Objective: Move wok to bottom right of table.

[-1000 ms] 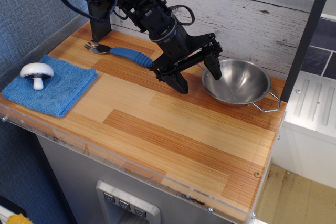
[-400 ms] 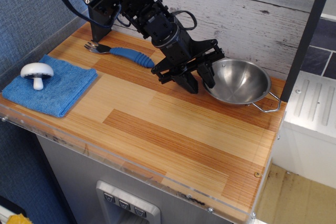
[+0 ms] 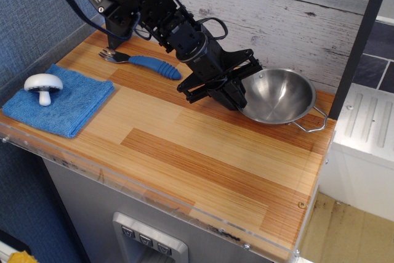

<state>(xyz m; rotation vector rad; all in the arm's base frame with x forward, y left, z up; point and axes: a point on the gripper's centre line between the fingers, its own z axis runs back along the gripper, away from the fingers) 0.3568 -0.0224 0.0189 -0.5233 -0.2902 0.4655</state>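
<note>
We see the wok sitting on the surface at about the 2 o'clock corner, close to the back wall, with one wire loop handle pointing toward 4 o'clock near the right edge. The fingers meet the wok at its 9 o'clock rim: the black pads are drawn narrow and appear clamped on the near-left lip of the wok, one outside the wall and the other hard to separate from it. The wok looks slightly tipped or lifted on that side, though we cannot tell for sure.

Against the frame a second earlier, the fingers have gone from a wide spread above the rim to a tight pinch on it, and the arm has dropped lower and leaned further toward the wok. The wok itself has barely shifted.

Further out, at about 10 o'clock, a blue-handled fork lies near the arm's base. At 9 o'clock a folded blue cloth rests by the left edge, with a white toy mushroom standing on it, well apart from the wok.
</note>
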